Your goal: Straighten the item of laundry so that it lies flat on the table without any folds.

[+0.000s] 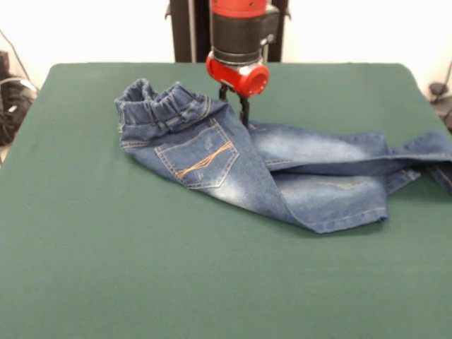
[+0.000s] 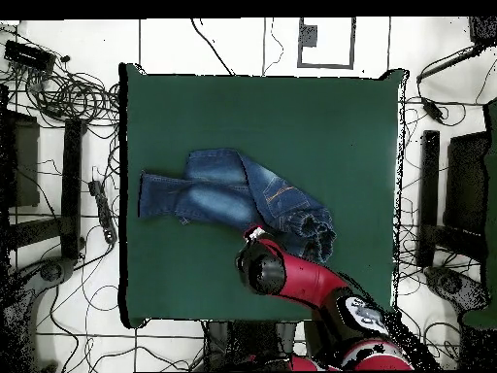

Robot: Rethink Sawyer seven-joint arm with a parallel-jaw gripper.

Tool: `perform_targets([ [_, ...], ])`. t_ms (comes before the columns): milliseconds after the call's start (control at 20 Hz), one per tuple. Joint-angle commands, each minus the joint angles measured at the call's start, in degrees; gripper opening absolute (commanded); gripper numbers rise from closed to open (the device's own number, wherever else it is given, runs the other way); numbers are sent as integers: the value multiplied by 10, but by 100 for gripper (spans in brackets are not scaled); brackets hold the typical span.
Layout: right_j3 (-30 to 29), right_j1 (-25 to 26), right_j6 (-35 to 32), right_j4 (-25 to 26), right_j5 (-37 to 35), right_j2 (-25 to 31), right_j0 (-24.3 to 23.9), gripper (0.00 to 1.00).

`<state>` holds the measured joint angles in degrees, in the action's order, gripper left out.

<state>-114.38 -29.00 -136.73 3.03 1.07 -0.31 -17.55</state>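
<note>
Tool [image 1: 234, 106] fingers slightly apart, tips at jeans [image 1: 282, 169], green table [image 1: 141, 268]

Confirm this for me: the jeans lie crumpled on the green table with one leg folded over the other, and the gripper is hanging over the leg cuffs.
Not quite. The gripper hangs by the elastic waistband, not the leg cuffs; the front view shows it. The cuffs lie at the jeans' opposite end. The rest holds: the jeans are crumpled on the green table, one leg folded over the other.

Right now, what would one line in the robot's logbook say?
jeans: crumpled, legs folded over | gripper: down at the jeans' far edge by the waistband, grip unclear | table: jeans not flat yet
</note>
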Motion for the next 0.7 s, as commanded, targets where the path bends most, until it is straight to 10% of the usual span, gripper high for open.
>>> perform_targets([
  [50, 58, -3, -43, -6, 3, 1, -11, 100],
  [700, 119, 7, -15, 4, 6, -36, -8, 100],
])
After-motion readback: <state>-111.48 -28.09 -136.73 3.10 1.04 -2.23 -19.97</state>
